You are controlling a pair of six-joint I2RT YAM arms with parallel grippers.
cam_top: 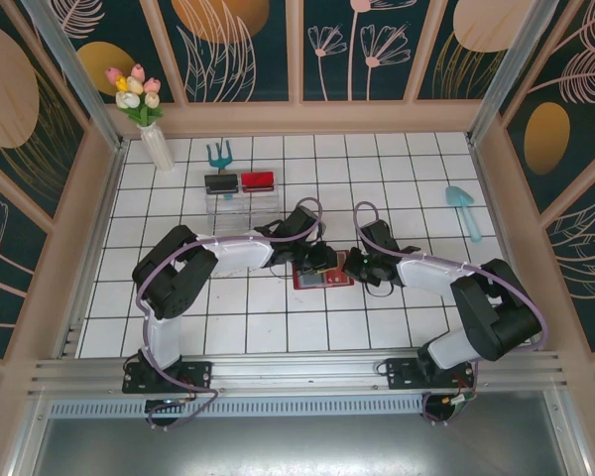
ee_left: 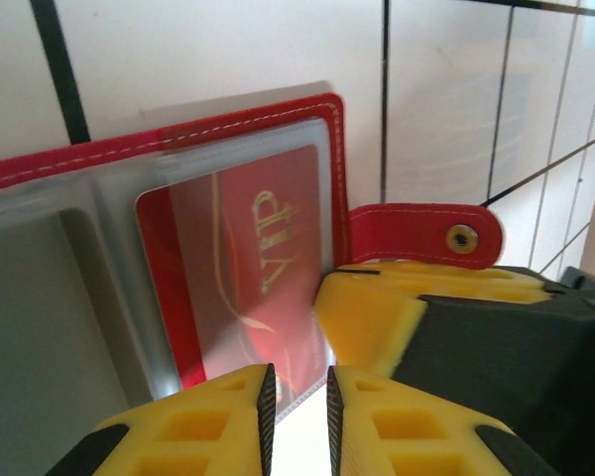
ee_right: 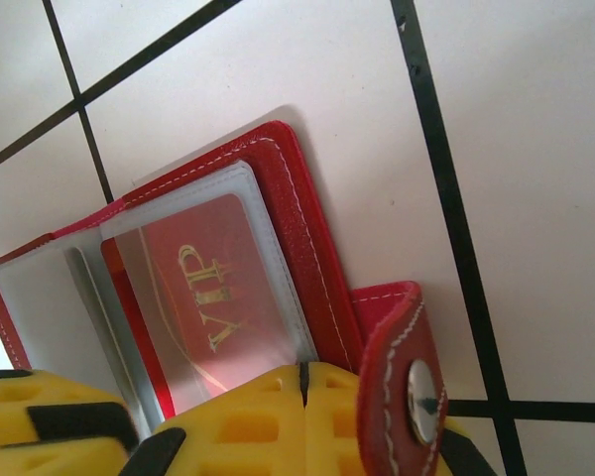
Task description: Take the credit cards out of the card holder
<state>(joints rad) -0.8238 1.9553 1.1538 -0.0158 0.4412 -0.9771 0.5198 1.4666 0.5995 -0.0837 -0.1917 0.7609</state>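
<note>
Left wrist — card holder (ee_left: pixel 178 149) just beside fingers (ee_left: pixel 218 421)

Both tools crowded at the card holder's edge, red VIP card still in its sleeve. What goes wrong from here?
1. The VIP card sits deep in its clear pocket. The left tool, narrowly open at the pocket's edge, may pinch sleeve and card together and drag the card holder along.
2. The right tool looks shut on the holder's rim beside the tab. If that hold slips, the holder may lift or fold.
3. The tools sit very close together, so they may collide.
</note>
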